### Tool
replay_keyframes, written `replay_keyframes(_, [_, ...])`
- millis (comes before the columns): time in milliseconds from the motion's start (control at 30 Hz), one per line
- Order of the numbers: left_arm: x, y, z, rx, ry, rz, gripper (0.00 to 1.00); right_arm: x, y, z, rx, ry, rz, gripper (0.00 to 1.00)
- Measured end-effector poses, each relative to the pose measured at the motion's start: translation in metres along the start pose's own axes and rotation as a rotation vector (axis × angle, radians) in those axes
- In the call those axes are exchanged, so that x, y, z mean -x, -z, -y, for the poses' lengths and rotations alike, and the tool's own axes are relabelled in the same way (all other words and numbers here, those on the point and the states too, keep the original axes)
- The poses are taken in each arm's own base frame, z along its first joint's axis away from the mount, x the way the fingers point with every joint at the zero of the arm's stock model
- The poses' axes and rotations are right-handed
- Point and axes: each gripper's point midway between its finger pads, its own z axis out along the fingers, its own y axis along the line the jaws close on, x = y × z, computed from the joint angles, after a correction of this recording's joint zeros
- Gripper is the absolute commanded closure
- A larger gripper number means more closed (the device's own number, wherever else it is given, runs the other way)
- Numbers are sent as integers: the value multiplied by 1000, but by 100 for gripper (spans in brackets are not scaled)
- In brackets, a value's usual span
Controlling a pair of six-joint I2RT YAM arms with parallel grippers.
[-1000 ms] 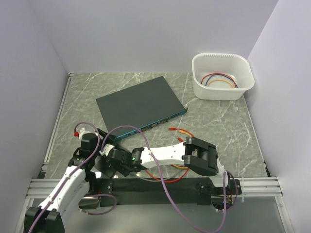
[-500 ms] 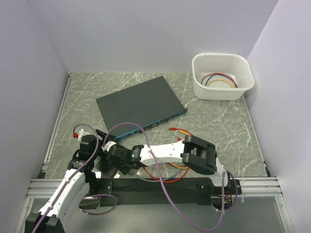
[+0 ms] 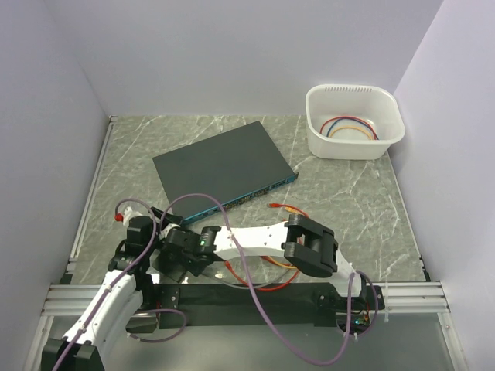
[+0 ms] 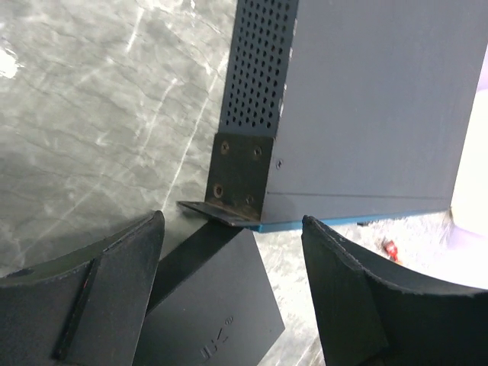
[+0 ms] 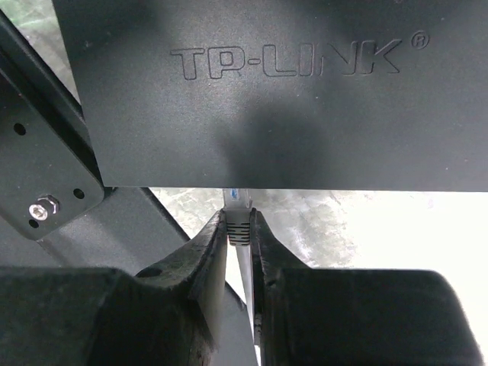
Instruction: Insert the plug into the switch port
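— Grey switch [image 3: 220,164] sat mid-table; was it plugged?
— Not yet. Your left gripper [image 4: 232,221] hung spread over the black slab [image 4: 217,305]. Your right gripper [image 5: 238,229] pinched the plug [image 5: 238,217] at that slab's edge. Insertion was left.

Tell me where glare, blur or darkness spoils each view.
Top view: even light, sharp, soft shadows. Left wrist view: the switch is sharp, the near jaws soft, the right edge washed out white. Right wrist view: dim, the plug shadowed, the slab lettering readable, the table beyond overexposed.
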Motion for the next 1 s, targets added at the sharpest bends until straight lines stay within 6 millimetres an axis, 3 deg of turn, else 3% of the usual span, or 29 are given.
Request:
replay_keyframes(467, [6, -1, -2, -4, 28, 37, 20, 3, -3, -1, -17, -57, -12, 100])
replay_keyframes(1000, [9, -1, 10, -57, -11, 51, 19, 15, -11, 3, 69, -127, 250, 100])
